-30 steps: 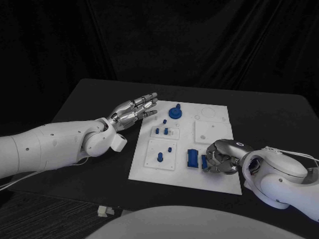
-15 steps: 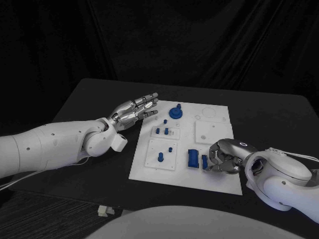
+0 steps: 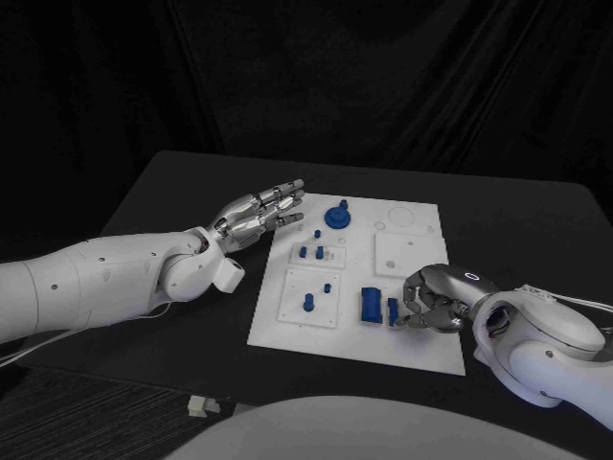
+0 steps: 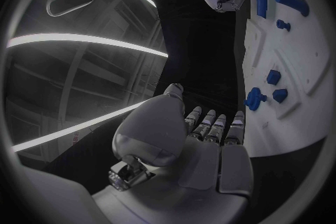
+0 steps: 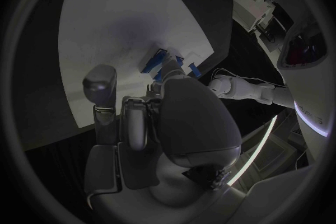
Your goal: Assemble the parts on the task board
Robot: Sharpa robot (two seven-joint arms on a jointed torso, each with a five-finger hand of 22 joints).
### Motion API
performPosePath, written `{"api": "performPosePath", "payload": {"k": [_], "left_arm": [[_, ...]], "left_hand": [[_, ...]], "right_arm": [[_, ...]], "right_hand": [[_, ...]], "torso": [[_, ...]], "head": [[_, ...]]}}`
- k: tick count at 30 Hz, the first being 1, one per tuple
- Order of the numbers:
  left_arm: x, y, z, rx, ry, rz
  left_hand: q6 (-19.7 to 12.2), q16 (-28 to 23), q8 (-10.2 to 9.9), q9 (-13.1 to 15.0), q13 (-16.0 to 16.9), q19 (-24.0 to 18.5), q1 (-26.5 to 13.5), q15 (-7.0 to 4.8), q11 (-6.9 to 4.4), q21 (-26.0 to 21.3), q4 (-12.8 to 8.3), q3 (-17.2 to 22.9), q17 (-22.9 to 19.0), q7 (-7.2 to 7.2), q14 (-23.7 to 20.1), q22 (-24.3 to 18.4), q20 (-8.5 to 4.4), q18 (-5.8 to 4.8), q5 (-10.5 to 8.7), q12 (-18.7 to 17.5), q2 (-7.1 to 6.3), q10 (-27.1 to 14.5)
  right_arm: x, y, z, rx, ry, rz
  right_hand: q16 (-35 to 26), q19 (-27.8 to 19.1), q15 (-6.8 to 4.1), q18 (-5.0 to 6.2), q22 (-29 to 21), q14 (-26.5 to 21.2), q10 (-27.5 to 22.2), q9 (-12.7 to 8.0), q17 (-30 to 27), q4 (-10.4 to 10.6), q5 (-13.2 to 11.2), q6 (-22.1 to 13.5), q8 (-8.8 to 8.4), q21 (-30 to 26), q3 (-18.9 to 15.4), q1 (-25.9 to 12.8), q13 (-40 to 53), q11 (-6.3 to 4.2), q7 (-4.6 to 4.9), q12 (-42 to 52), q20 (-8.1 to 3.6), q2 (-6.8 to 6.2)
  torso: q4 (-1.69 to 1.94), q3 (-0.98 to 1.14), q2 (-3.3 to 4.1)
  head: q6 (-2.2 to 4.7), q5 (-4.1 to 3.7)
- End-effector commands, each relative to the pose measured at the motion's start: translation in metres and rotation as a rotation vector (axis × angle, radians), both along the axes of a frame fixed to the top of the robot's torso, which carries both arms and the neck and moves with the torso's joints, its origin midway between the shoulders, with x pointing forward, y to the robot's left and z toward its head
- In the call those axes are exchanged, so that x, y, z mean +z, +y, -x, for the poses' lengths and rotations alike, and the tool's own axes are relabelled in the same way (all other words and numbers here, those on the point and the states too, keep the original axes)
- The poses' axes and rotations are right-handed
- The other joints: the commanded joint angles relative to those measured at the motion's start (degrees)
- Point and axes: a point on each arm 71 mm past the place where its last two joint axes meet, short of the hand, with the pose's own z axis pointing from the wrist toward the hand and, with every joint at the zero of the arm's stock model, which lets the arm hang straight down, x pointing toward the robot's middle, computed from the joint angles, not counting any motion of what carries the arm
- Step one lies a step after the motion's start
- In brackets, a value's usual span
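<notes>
The blue parts [image 3: 372,305] lie on the white board [image 3: 355,331] mid-counter [image 3: 528,230], two long ones at its near right. The right robot hand [image 3: 428,305] curls down beside them, likely to pick one (whether it grips yet, I cannot tell); it has edged slightly rightward. The left robot hand [image 3: 259,213] stays open, hovering clear at the board's far left edge.

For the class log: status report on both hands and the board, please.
Left hand open, hovering at the task board's left edge. Right hand curled over the board's near right, fingers at a blue part; grip unclear. Nothing in the way.
</notes>
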Motion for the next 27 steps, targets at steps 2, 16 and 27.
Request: {"api": "performPosePath", "payload": {"k": [2,16,27], "left_arm": [[0.0046,-0.0013,0.0006,-0.002,-0.046,0.057],[0.0036,-0.0009,0.0014,-0.002,-0.044,0.058],[0.0021,-0.0011,0.0022,-0.004,-0.04,0.058]], "left_hand": [[0.06,0.35,0.21,0.07,0.09,0.2,0.41,0.28,0.51,0.18,0.05,0.46,0.08,0.4,-0.04,0.08,0.36,0.61,0.36,0.23,0.04,-0.09],[0.06,0.35,0.22,0.07,0.09,0.21,0.48,0.28,0.54,0.19,0.0,0.55,0.08,0.44,-0.04,0.09,0.37,0.61,0.42,0.21,0.08,-0.09],[0.06,0.35,0.22,0.07,0.09,0.21,0.48,0.28,0.54,0.19,0.0,0.55,0.08,0.44,-0.04,0.09,0.37,0.61,0.42,0.21,0.08,-0.09]], "right_arm": [[-0.0003,0.0001,-0.0007,-0.01,-0.013,-0.006],[-0.0025,0.0026,0.0004,0.022,0.005,0.026],[-0.003,0.0041,0.0005,0.043,0.002,0.031]], "right_hand": [[0.15,0.75,-0.13,-0.27,6.51,6.16,5.99,-0.12,15.09,0.05,-0.26,0.44,0.26,-0.02,-0.25,-0.19,15.1,-0.27,-0.03,0.14,-0.15,0.36],[0.15,0.74,-0.1,-0.25,6.46,6.16,5.99,-0.95,15.09,-0.37,4.65,-0.86,-1.68,-0.22,-0.84,0.33,15.1,-0.23,0.07,0.14,-0.14,-2.08],[0.15,0.74,-0.05,-0.25,6.47,6.16,5.99,-1.31,15.09,0.65,12.23,-1.35,-2.85,-0.23,0.71,1.57,15.1,-0.17,0.13,0.14,-0.1,-3.2]], "torso": [[0.0,-0.01,-0.01],[0.03,-0.01,-0.01],[0.01,-0.01,0.03]], "head": [[-0.01,-0.04],[-0.01,0.01],[-0.01,-0.05]]}}
